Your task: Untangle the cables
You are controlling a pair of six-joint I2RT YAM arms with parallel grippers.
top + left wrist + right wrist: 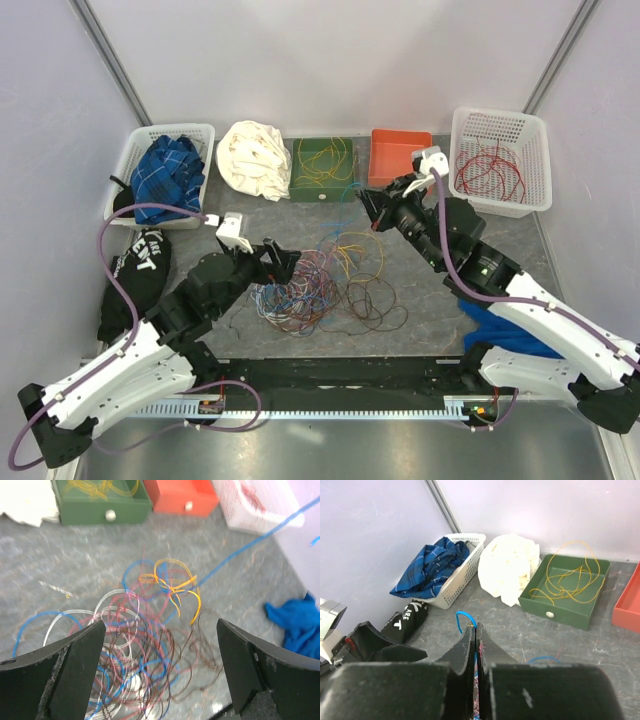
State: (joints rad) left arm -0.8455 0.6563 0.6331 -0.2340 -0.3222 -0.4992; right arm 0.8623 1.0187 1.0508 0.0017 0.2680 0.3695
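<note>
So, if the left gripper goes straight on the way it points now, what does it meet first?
Most likely the tangle of cables. The open left gripper frames its red, brown and blue loops, which lie on the grey table. Depth is hard to judge here.

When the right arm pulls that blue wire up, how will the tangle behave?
Likely floppy: the blue wire runs straight only where it is pulled away from the cables, which lie in loose loops. Probably light, being thin strands. It threads through the pile, so neighbouring strands may drag along.
</note>
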